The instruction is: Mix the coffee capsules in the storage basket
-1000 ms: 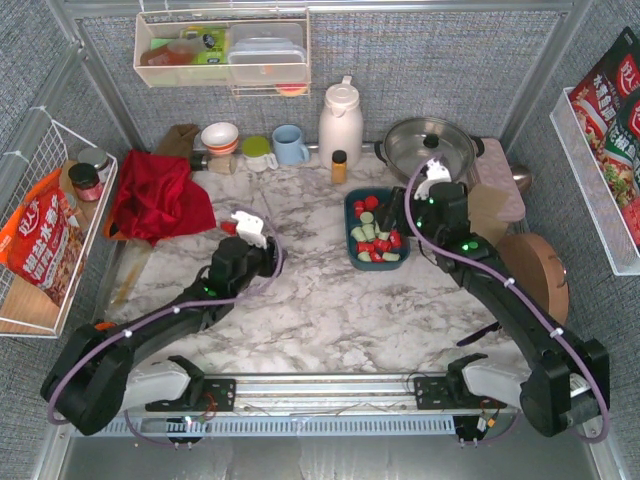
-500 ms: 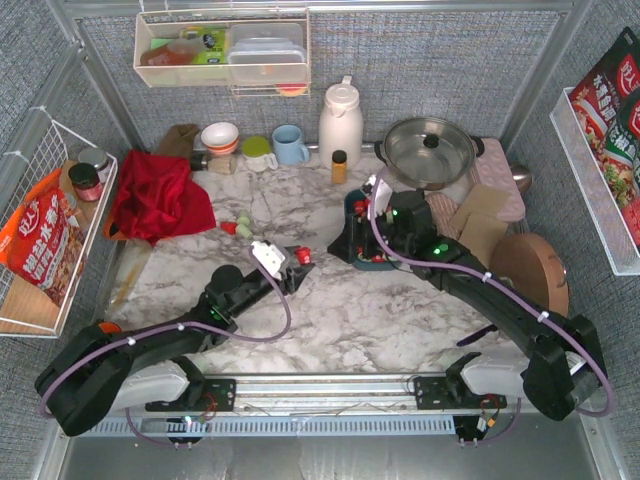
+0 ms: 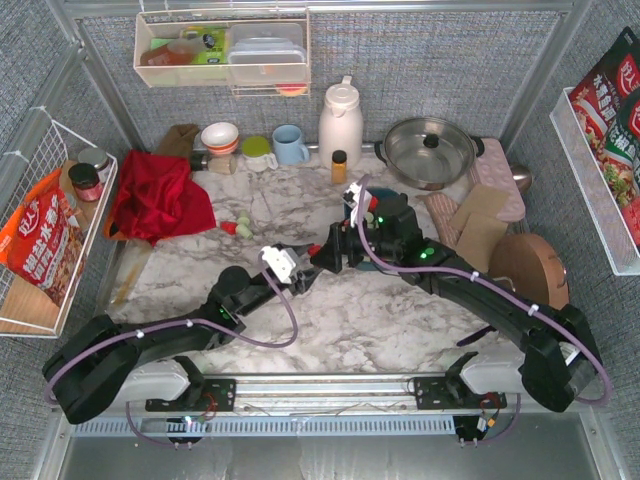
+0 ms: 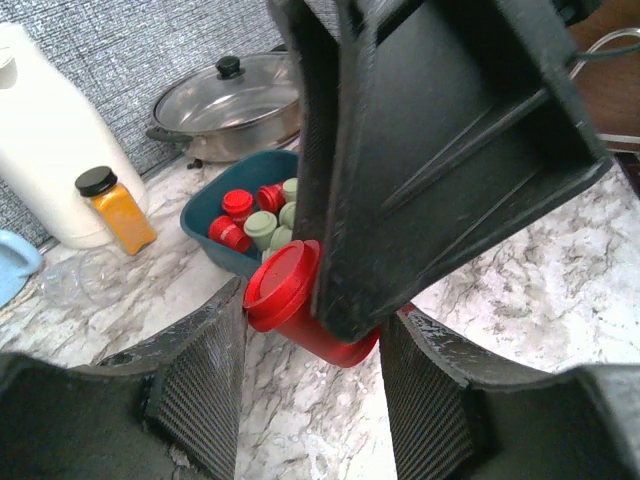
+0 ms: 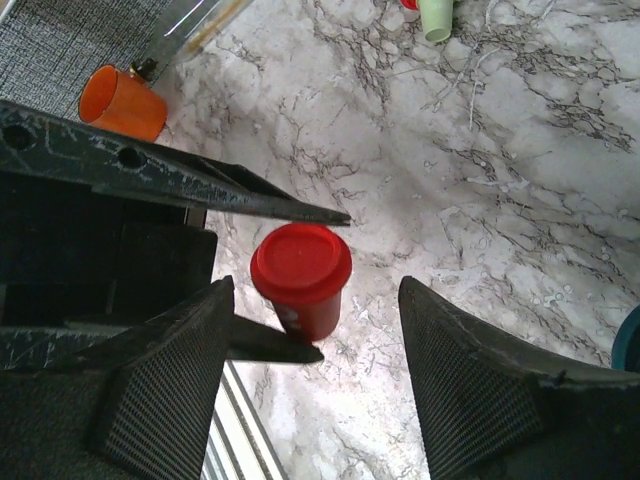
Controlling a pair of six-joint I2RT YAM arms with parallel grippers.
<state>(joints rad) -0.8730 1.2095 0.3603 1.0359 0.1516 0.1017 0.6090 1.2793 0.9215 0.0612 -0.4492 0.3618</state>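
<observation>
My left gripper point(image 3: 303, 259) is shut on a red coffee capsule point(image 3: 314, 250) and holds it above the marble at mid-table. In the left wrist view the capsule point(image 4: 288, 300) lies tilted between my fingers. My right gripper point(image 3: 331, 255) faces it, open. In the right wrist view its pads point(image 5: 165, 380) stand on either side of the capsule point(image 5: 300, 272) without touching it. The dark teal storage basket point(image 4: 222, 178) holds red and mint green capsules point(image 4: 262, 215). My right arm hides most of it from above. Two green capsules point(image 3: 243, 220) and a red one point(image 3: 230, 228) lie loose on the table.
An amber bottle point(image 3: 339, 166), white thermos point(image 3: 340, 122) and lidded pot point(image 3: 430, 148) stand behind the basket. A red cloth point(image 3: 155, 195), bowl point(image 3: 220, 136) and blue mug point(image 3: 290, 144) are at the back left. White wire baskets hang on both side walls.
My left gripper has carried the red capsule right, toward the middle. My right gripper has left the basket and swung left to meet it, jaws open around the capsule.
</observation>
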